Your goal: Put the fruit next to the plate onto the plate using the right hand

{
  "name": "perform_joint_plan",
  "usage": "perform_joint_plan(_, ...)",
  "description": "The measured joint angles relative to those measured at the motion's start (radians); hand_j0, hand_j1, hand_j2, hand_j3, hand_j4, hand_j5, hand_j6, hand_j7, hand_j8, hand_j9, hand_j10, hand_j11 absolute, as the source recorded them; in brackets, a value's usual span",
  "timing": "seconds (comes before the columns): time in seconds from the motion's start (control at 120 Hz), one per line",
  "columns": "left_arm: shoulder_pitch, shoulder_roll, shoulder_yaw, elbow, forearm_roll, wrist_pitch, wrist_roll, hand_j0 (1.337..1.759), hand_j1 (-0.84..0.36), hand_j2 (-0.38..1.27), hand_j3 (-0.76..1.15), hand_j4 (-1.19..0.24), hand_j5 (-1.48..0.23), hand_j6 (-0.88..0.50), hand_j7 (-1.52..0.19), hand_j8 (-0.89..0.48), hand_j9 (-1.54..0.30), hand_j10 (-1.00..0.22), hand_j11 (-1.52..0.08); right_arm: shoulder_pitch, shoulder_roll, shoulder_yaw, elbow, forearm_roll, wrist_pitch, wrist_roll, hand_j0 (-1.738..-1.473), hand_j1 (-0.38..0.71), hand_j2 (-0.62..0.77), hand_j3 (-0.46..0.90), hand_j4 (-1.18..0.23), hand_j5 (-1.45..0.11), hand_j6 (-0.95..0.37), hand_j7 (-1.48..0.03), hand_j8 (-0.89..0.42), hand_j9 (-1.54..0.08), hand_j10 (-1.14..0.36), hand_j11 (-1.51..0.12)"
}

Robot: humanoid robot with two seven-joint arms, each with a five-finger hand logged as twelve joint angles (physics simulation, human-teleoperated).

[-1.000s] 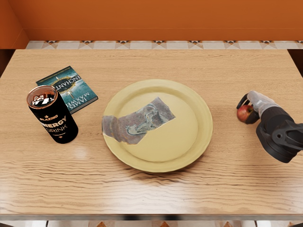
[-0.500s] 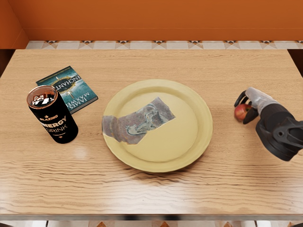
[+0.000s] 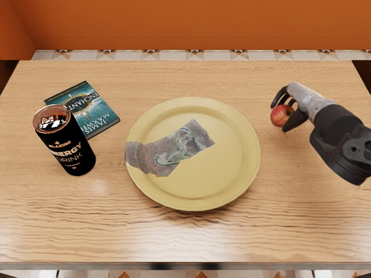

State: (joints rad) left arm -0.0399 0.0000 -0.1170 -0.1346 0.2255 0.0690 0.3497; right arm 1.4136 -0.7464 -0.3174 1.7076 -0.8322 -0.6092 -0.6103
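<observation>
- My right hand (image 3: 294,107) has its fingers curled around the red apple (image 3: 281,115).
- The apple is near the right rim of the yellow plate (image 3: 232,174), outside it.

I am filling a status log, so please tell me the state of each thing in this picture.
Plate: no fruit on it.
Apple: gripped, right of the plate, not on it.
Right hand: fingers shut on the apple.
Can: upright.
Book: closed, lying flat.
</observation>
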Motion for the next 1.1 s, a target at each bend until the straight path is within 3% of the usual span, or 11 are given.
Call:
perform_joint_plan(0.267, 0.000, 0.000, 0.001, 0.000, 0.000, 0.000, 0.000, 1.658, 0.33, 0.00, 0.00, -0.02, -0.02, -0.02, -0.02, -0.02, -0.02, -0.02, -0.02, 0.100, 0.069, 0.002, 0.028, 0.050, 0.001, 0.000, -1.658, 0.26, 0.28, 0.00, -0.63, -0.91, -0.46, -0.86, -0.42, -0.90, -0.66, -0.90)
perform_joint_plan(0.567, 0.001, 0.000, 0.001, 0.000, 0.000, 0.000, 0.000, 1.658, 0.33, 0.00, 0.00, -0.02, -0.02, -0.02, -0.02, -0.02, -0.02, -0.02, -0.02, 0.157, 0.226, 0.002, 0.007, 0.104, 0.002, 0.000, -1.658, 0.33, 0.57, 0.00, -0.65, -0.96, -0.47, -0.90, -0.43, -0.95, -0.66, -0.95)
perform_joint_plan(0.858, 0.002, 0.000, 0.000, 0.000, 0.000, 0.000, 0.000, 1.658, 0.33, 0.00, 0.00, -0.02, -0.02, -0.02, -0.02, -0.02, -0.02, -0.02, -0.02, 0.175, 0.372, 0.002, -0.060, 0.141, 0.003, 0.000, -1.658, 0.36, 0.58, 0.00, -0.65, -1.02, -0.42, -0.92, -0.37, -1.00, -0.66, -1.01)
perform_joint_plan(1.1, 0.000, 0.000, 0.000, 0.000, 0.000, 0.000, 0.000, 1.658, 0.33, 0.00, 0.00, -0.02, -0.02, -0.02, -0.02, -0.02, -0.02, -0.02, -0.02, 0.177, 0.450, 0.002, -0.091, 0.163, 0.002, 0.000, -1.657, 0.31, 0.56, 0.00, -0.68, -1.01, -0.48, -0.94, -0.43, -1.00, -0.69, -1.00)
